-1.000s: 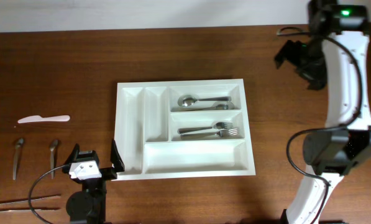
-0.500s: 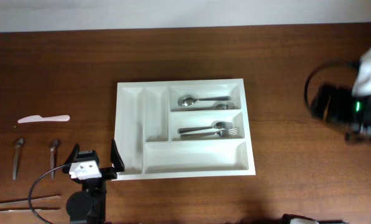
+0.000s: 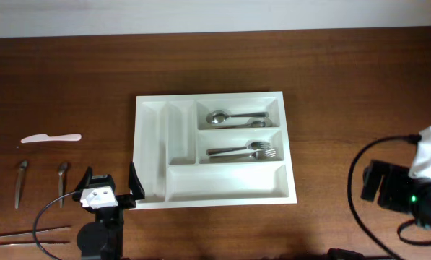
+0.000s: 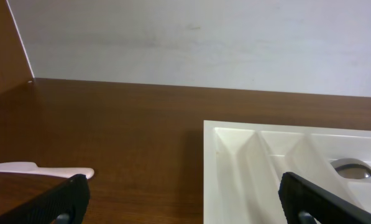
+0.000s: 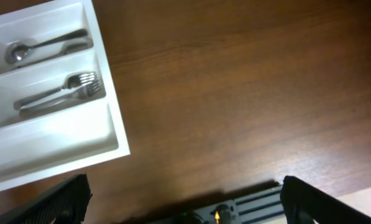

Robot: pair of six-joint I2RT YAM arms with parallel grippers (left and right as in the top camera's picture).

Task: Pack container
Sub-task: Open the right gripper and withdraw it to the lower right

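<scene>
Table (image 3: 331, 87): dark brown wood, it carries the container.
Container (image 3: 226, 182): white tray in the middle of the table; its two narrow compartments and the near wide one have nothing in them.
Right gripper (image 5: 188, 205): well to the right of the container, jaws wide apart, holding nothing.
Left gripper (image 3: 110, 186): just beside the container's near left corner, jaws wide apart, holding nothing.
Forks (image 3: 244, 151): in the container's middle wide compartment.
Spoon (image 3: 233, 115): in the container's far wide compartment.
White knife (image 3: 50, 138): well left of the container.
</scene>
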